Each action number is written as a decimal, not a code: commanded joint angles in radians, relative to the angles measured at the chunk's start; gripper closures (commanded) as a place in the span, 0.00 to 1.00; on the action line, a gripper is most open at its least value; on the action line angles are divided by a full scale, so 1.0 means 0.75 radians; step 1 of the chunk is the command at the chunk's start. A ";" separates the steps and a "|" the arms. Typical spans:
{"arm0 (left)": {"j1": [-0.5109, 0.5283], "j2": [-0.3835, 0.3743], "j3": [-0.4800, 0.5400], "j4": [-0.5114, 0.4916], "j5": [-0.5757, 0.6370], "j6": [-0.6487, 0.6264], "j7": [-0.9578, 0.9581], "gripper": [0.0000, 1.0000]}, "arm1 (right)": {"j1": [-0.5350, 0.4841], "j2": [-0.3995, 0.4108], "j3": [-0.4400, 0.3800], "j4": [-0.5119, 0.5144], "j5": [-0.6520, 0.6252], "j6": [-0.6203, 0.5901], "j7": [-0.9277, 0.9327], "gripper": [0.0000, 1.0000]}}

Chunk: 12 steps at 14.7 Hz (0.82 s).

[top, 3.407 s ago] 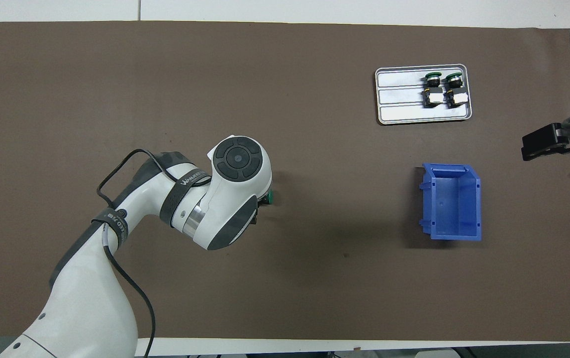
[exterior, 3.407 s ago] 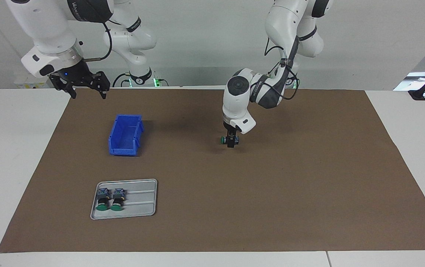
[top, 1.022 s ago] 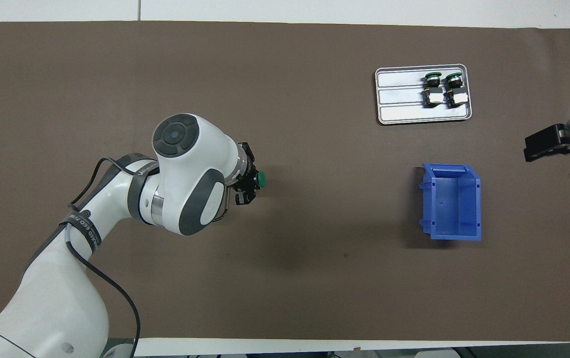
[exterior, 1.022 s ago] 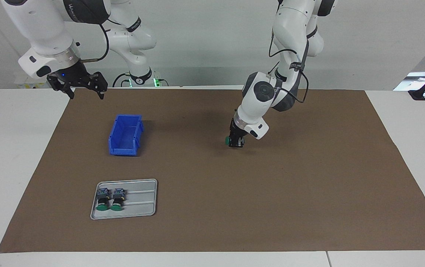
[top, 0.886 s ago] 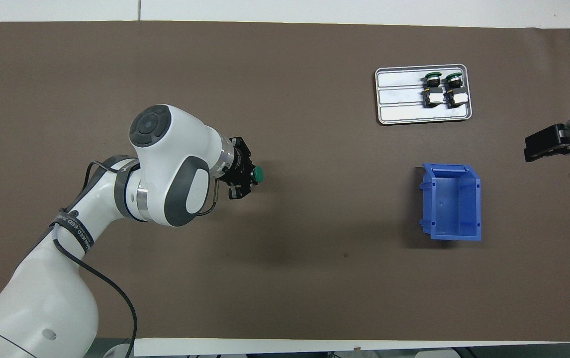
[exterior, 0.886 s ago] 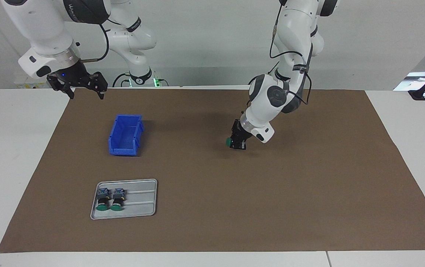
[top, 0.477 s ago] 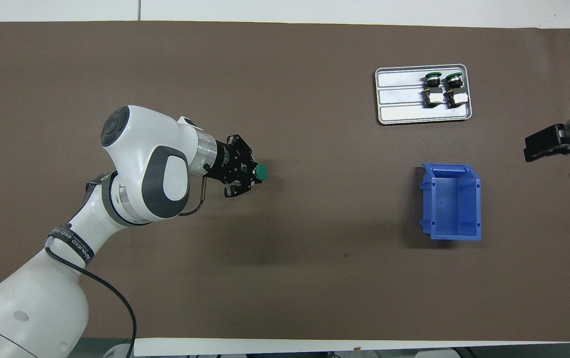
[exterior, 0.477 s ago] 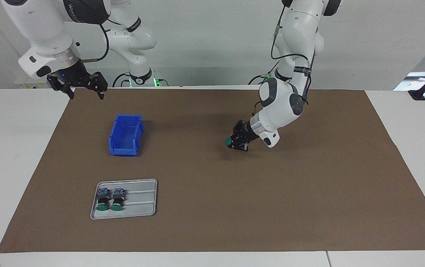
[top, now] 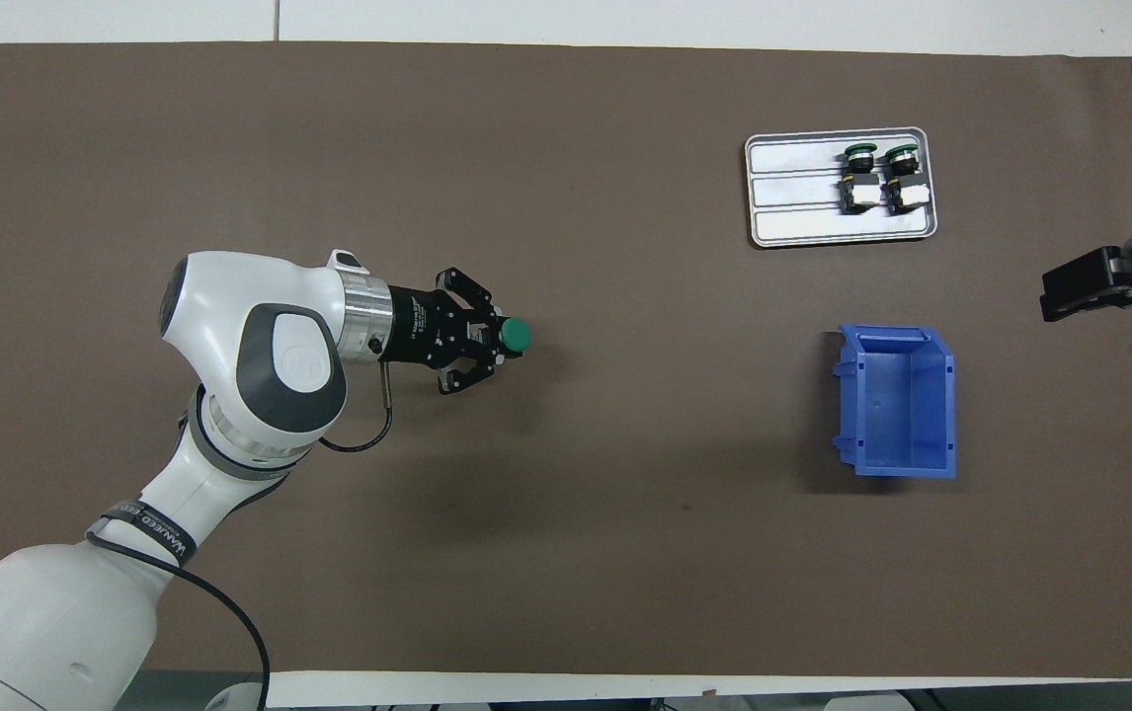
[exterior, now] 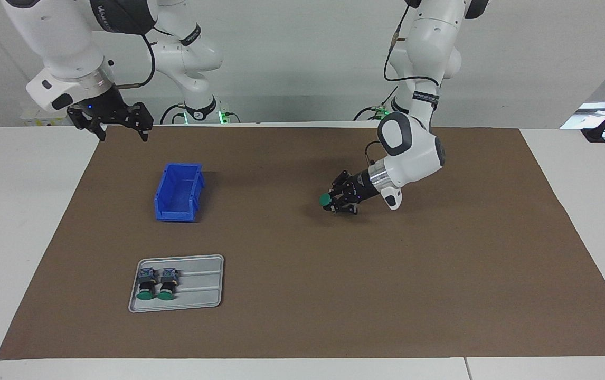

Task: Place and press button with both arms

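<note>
A button (exterior: 325,199) with a green cap (top: 515,336) is held low over the middle of the brown mat, and my left gripper (exterior: 336,201) (top: 489,341) is shut on its body. The gripper is tilted about halfway to level, so the cap points toward the right arm's end of the table. The button is clear of the mat. My right gripper (exterior: 125,134) (top: 1080,291) hangs open and empty above the mat's edge by the right arm's base, where that arm waits.
A blue bin (exterior: 178,192) (top: 897,400) stands empty toward the right arm's end. Farther from the robots than the bin, a grey tray (exterior: 197,287) (top: 793,197) carries two more green-capped buttons (exterior: 157,285) (top: 880,178) lying side by side.
The left arm's wrist has swung from upright to about halfway to level, tilting the held button at the same spot. The right arm has stayed still.
</note>
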 commanded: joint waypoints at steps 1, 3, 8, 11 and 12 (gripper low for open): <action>0.049 -0.031 -0.003 -0.065 -0.163 -0.100 0.190 0.91 | -0.007 -0.027 0.003 -0.030 0.004 0.016 -0.019 0.01; 0.069 -0.034 -0.003 -0.104 -0.183 -0.157 0.245 0.91 | -0.007 -0.027 0.003 -0.030 0.004 0.016 -0.019 0.01; 0.185 -0.047 -0.005 -0.255 -0.377 -0.292 0.615 0.91 | -0.009 -0.027 0.003 -0.030 0.004 0.016 -0.019 0.01; 0.182 -0.039 -0.005 -0.269 -0.460 -0.309 0.718 0.91 | -0.007 -0.027 0.003 -0.030 0.004 0.016 -0.019 0.01; 0.192 -0.035 -0.005 -0.280 -0.466 -0.347 0.742 0.91 | -0.009 -0.027 0.003 -0.030 0.004 0.016 -0.019 0.01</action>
